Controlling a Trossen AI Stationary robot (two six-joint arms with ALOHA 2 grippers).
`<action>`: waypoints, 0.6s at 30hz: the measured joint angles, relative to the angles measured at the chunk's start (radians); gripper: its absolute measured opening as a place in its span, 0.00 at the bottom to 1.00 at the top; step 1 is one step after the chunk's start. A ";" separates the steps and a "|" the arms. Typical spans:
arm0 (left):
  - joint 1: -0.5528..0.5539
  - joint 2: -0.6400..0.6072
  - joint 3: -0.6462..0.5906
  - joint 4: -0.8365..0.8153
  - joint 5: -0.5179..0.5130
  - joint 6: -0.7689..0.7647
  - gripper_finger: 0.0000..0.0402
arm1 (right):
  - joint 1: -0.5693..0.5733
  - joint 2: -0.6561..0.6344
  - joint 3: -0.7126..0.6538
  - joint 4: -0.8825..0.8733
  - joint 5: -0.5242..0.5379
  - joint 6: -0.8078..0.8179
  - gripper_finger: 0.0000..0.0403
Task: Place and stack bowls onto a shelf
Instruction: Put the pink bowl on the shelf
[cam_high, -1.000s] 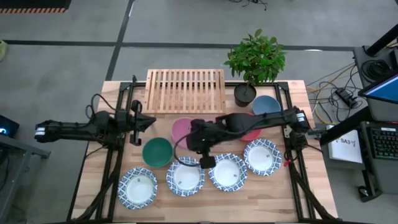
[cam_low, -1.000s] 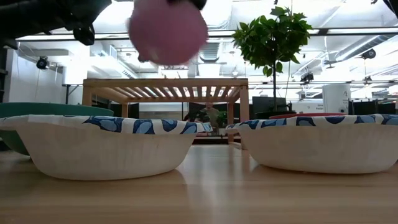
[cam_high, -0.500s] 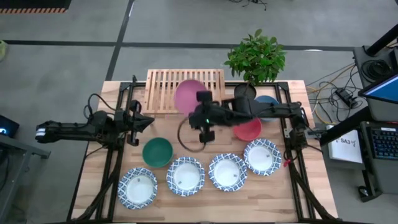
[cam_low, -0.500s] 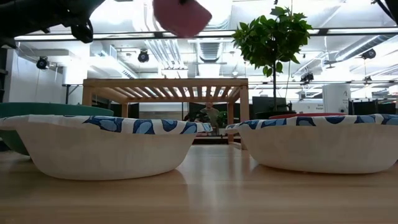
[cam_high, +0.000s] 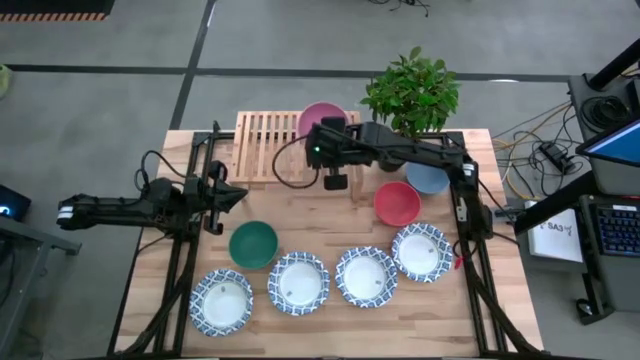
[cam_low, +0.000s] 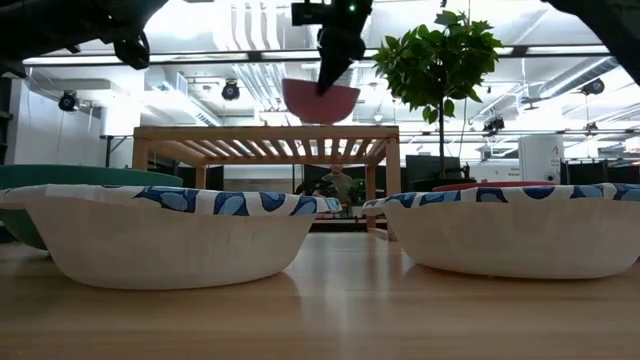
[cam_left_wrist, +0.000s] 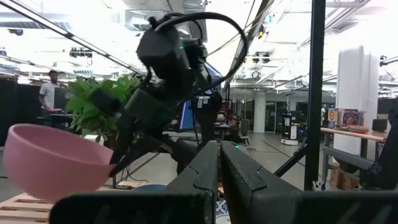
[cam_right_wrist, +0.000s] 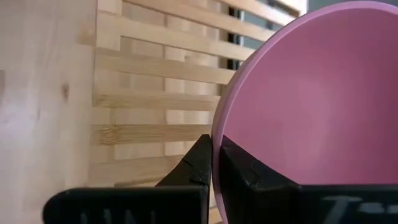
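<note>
Now the right hand (cam_high: 322, 137) pinches the pink bowl (cam_high: 322, 118) by its rim, bowl at the hand's 12 o'clock, above the shelf (cam_high: 270, 140); left hand (cam_high: 222, 193) clenched, parked over the counter's (cam_high: 340, 320) left side

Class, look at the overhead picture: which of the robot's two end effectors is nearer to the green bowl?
The left. The left end effector waits just beside the green bowl, at its upper left. The right end effector is farther off, holding the pink bowl over the shelf.
</note>
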 joint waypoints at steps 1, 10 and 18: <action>0.000 0.000 0.000 0.000 0.000 0.000 0.00 | -0.008 0.004 0.000 -0.005 -0.016 0.007 0.02; 0.000 0.002 0.000 -0.003 -0.001 0.001 0.00 | -0.027 0.024 0.000 -0.019 -0.024 0.012 0.02; 0.000 0.002 0.000 -0.002 -0.001 0.001 0.00 | -0.028 0.026 -0.003 -0.028 -0.024 0.038 0.04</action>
